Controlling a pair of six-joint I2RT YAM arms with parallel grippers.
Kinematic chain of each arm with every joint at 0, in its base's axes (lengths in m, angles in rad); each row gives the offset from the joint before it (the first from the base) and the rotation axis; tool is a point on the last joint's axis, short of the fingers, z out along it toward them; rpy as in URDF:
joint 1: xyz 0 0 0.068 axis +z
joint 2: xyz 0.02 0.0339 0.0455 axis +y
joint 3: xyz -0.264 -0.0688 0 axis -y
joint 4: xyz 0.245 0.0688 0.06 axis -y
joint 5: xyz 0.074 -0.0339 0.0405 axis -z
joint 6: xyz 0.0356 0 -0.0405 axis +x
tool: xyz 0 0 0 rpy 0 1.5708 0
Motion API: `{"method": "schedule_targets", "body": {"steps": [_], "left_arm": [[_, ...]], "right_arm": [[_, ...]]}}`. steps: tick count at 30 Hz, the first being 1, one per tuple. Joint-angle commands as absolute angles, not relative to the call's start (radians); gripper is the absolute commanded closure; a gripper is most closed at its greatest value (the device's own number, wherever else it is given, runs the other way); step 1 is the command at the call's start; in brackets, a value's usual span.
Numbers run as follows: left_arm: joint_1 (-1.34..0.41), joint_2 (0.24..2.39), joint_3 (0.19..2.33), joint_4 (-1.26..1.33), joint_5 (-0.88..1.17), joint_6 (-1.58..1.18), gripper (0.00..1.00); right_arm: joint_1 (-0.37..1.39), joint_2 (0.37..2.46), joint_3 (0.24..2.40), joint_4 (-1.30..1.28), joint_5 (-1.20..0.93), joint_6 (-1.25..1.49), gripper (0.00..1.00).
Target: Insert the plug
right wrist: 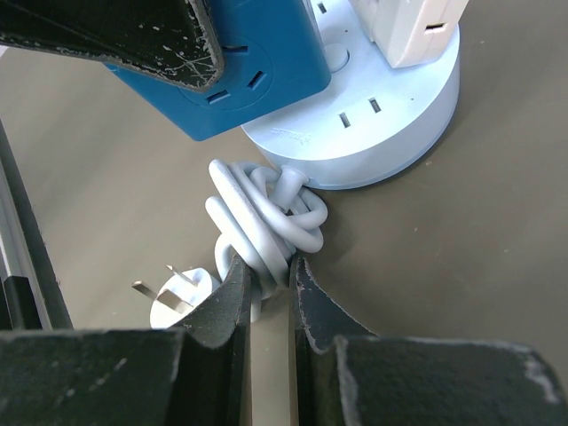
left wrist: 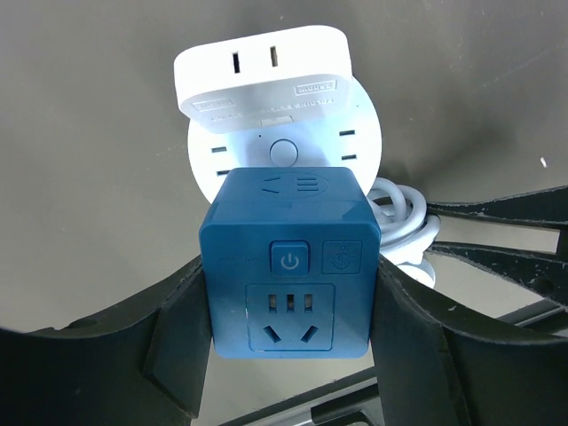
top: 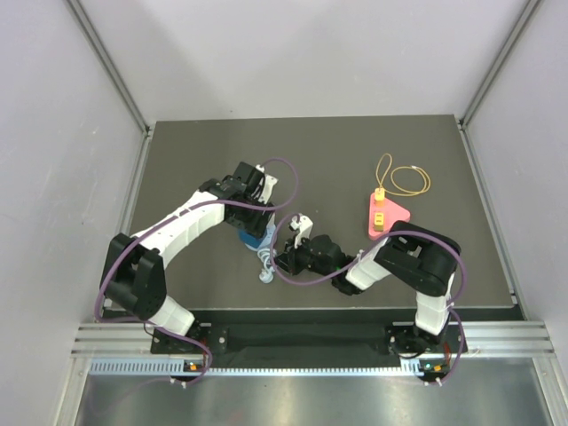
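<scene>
Bare dark mat (top: 426,151) on far side and right of round power hub (left wrist: 355,142); walls close beyond mat edges.
Left claw (left wrist: 288,311): spread wide, grasping blue cube adapter (left wrist: 288,266) by both flanks, over hub's near part; seated or not, cannot tell.
White adapter (left wrist: 262,75) sitting on hub's far side.
Right claw (right wrist: 266,284): clenched on white cable coil (right wrist: 262,213) just beside hub.
White plug (right wrist: 182,297) lying on mat, prongs exposed, beside coil, apart from hub.
Pink base (top: 383,217) well right of hub.
</scene>
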State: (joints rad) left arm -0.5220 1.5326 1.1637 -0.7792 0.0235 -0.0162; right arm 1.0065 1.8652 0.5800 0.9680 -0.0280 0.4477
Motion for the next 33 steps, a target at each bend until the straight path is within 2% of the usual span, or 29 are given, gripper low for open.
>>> {"method": "schedule_targets", "body": {"steps": [1, 33], "left_arm": [[-0.519, 1.502, 1.17, -0.788, 0.029, -0.052, 1.0], [-0.52, 1.514, 1.164, -0.821, 0.04, -0.121, 1.0]], "right_arm": [[0.999, 1.842, 0.609, 0.913, -0.038, 0.437, 1.0], [0.999, 1.836, 0.621, 0.879, -0.04, 0.433, 1.0]]}}
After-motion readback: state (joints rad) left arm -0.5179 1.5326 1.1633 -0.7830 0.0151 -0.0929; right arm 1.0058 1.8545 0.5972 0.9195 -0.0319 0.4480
